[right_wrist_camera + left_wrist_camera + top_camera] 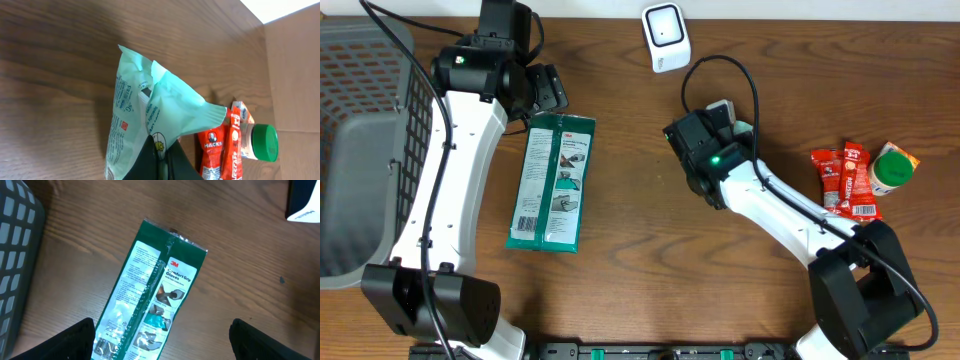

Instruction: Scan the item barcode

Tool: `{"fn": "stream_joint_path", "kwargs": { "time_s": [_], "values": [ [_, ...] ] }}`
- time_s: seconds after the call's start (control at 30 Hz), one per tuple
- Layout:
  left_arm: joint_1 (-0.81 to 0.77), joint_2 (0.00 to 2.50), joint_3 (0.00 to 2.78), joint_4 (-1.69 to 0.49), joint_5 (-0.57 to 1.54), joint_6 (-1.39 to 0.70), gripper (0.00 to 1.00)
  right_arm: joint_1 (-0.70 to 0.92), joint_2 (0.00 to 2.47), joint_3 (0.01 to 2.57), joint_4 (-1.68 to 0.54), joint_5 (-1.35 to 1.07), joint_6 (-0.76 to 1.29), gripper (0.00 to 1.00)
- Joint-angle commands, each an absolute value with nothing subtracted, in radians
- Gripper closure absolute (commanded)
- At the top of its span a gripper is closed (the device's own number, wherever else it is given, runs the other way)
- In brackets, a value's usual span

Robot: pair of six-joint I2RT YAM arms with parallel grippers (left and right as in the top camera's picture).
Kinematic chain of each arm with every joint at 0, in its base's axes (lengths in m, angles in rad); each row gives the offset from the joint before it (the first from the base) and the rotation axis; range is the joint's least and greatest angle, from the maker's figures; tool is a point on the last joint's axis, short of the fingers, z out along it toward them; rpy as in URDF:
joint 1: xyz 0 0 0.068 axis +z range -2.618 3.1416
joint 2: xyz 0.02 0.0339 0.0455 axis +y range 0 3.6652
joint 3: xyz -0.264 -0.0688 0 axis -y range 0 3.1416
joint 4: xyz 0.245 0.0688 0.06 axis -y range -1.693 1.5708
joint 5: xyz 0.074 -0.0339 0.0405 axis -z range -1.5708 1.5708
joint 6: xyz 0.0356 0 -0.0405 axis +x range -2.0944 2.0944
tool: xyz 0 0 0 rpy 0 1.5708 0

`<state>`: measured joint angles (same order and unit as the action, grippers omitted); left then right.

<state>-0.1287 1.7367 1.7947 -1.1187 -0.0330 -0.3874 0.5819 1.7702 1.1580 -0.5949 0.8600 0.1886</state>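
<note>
Right wrist view shows us the right hand (161, 152) pressed together on the lower edge of a pale green pouch (150, 107), so the pouch stands up from the fingers, above the table (640, 270). We think it is held in this way to leave its printed faces free, so that one of them can be turned to the scanner (665, 38). This white scanner stands at the far edge of the table, near the right hand but apart from it. The pouch is soft and crumpled, with a flat sealed fin at one end and small print on it. We cannot find a barcode on the side that we see; maybe it is on the other face.

The left hand (162, 327) is spread wide and holds nothing. It hovers over the upper end of a green glove packet (552, 182), which lies flat on the table beside the grey basket (360, 150). Probably this packet waits for its own turn. Red sachets (845, 180) and a bottle (890, 170) with a green cap lie together on the right, well apart from the scanner.
</note>
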Motion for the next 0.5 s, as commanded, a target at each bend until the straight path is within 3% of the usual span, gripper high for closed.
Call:
{"fn": "stream_joint_path", "kwargs": {
  "time_s": [0.0,0.47],
  "values": [
    [-0.125,1.727,1.799,-1.121,-0.046,-0.374,0.14,0.587,1.774,1.119,-0.558,0.917,0.216,0.99],
    [-0.125,1.727,1.799,-1.121,-0.046,-0.374,0.14,0.604,1.809,1.099,-0.517,0.784,0.216,0.99]
  ]
}}
